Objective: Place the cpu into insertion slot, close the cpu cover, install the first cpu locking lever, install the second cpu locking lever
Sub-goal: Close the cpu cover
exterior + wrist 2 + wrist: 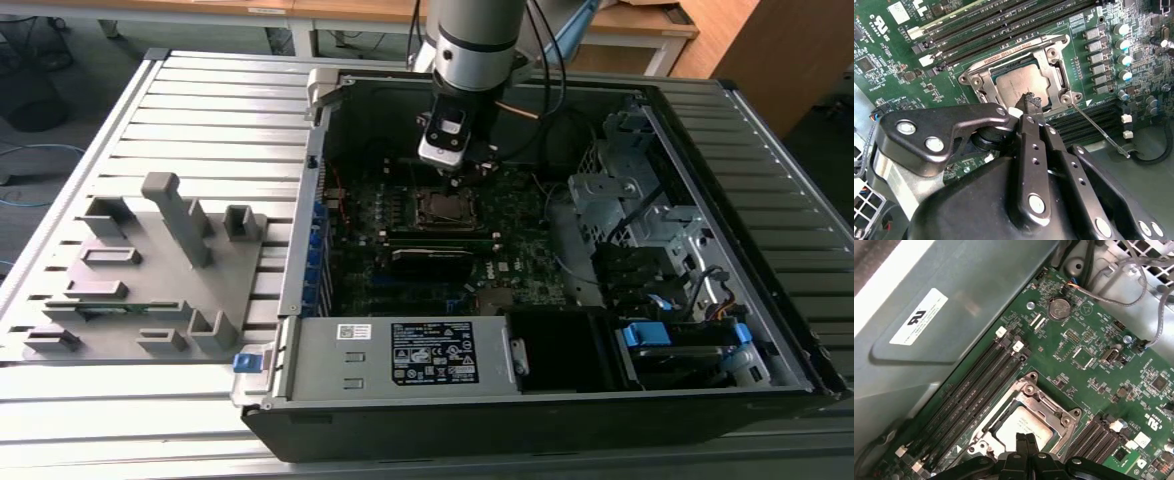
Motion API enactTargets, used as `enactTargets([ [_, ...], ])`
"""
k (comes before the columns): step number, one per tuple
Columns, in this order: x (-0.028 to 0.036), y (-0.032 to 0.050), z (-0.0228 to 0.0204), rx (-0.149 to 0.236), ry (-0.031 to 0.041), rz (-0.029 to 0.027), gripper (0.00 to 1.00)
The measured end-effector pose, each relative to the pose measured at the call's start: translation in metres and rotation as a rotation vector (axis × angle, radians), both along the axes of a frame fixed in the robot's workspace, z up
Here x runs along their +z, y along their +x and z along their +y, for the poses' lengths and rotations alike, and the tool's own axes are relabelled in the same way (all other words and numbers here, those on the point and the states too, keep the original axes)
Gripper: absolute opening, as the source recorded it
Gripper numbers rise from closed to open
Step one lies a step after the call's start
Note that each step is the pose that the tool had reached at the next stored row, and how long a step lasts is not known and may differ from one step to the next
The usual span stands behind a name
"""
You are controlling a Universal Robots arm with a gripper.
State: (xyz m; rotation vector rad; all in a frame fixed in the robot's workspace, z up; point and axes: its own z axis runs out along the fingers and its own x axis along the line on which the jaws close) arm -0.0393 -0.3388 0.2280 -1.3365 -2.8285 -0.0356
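Dull-grey, flat square metal-topped cpu [1021, 82] sits in the silver-rimmed square insertion slot [419, 210], right under the black jointed metal fingers [1032, 131]. The fingers are pressed together with nothing between them. Their tips are poised at the cpu's edge, and whether they touch it cannot be told.

The thin silver metal cpu cover [1004, 56], a square frame with a cut-out, looks folded down around the chip, so the cover step seems in hand or done. A thin silver wire lever [1101, 131] juts free from the socket's corner, so locking appears undone. Latching it would call for a narrow, firm push down and under its catch, and springy wire could slip off smooth tips.

Around the socket spreads a glossy green motherboard [1089, 340] inside an open black steel computer case [534, 430]. The case lies on the ribbed grey metal desk [200, 100], toward the edge at the exterior view's right. A matt grey plastic fixture block [174, 215] sits near the opposite edge.
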Motion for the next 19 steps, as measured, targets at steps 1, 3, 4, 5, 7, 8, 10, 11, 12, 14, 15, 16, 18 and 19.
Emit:
enactTargets([
  [1, 0.0, 0.0, 0.0, 0.015, 0.0, 0.0, 0.11],
  [3, -0.0002, 0.0, 0.0, 0.051, 0.0, -0.0001, 0.11],
  [4, -0.0003, 0.0, 0.0, 0.089, 0.0, -0.0001, 0.11],
  [5, -0.0004, 0.0, 0.0, 0.106, 0.0, 0.0, 0.11],
  [7, -0.0006, 0.0, 0.0, 0.143, 0.0, 0.0, 0.11],
  [8, -0.0007, 0.0, 0.0, 0.161, 0.0, 0.0, 0.11],
  [10, -0.001, 0.0, 0.0, 0.197, 0.0, 0.0, 0.11],
  [11, -0.0011, 0.0, 0.0, 0.215, 0.0, 0.0, 0.11],
  [12, -0.0012, 0.0, 0.0, 0.235, 0.0, 0.0, 0.11],
  [14, -0.0014, 0.0, 0.0, 0.271, 0.0, 0.0, 0.11],
  [15, -0.0015, 0.0, 0.0, 0.289, 0.0, 0.0, 0.11],
  [16, -0.0016, 0.0, 0.0, 0.307, 0.0, 0.0, 0.11],
  [18, -0.0018, 0.0, 0.0, 0.343, 0.0, 0.0, 0.11],
  [19, -0.0019, 0.0, 0.0, 0.362, 0.0, 0.0, 0.11],
])
